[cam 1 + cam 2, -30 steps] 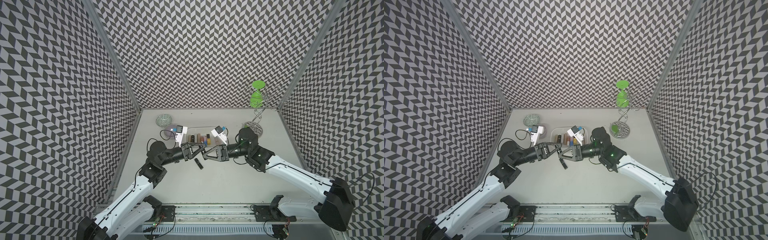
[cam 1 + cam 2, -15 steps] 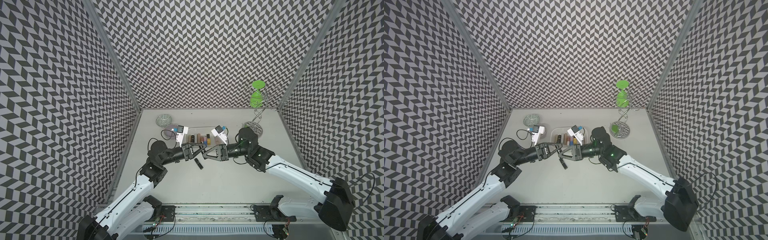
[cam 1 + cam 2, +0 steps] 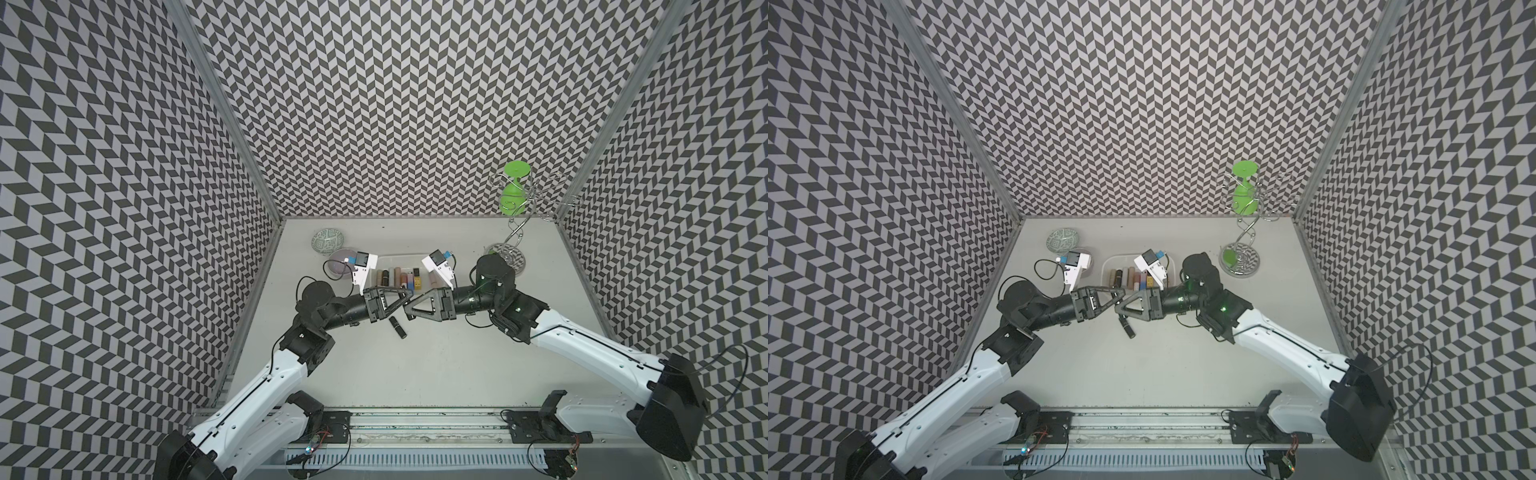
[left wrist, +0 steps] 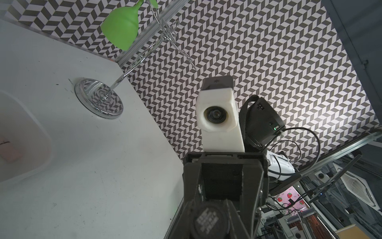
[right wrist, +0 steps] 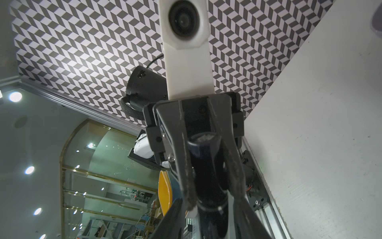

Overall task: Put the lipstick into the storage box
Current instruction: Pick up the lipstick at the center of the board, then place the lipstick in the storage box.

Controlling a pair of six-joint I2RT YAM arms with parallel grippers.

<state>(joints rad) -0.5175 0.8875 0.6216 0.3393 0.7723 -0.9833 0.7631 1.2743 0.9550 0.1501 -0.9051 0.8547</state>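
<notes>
A black lipstick (image 5: 204, 157) hangs in the air between the two grippers, which meet tip to tip in front of the storage box (image 3: 397, 258). My left gripper (image 4: 208, 224) is shut on it, and its round end (image 4: 208, 219) faces the left wrist camera. The right gripper (image 5: 210, 227) stands open around the same lipstick, with a gap on each side. In both top views the overlapping fingers hide this lipstick. Another black lipstick (image 3: 397, 327) lies on the table just below them. The white box holds several lipsticks in a row.
A lilac bowl (image 3: 337, 266) and a green-patterned bowl (image 3: 328, 241) sit left of the box. A chrome wire stand (image 3: 510, 259) with a green cup (image 3: 513, 195) is at the back right. Patterned walls close three sides.
The right gripper's jaws have come apart from the lipstick. The left gripper stays shut on it, and neither arm has visibly shifted.
</notes>
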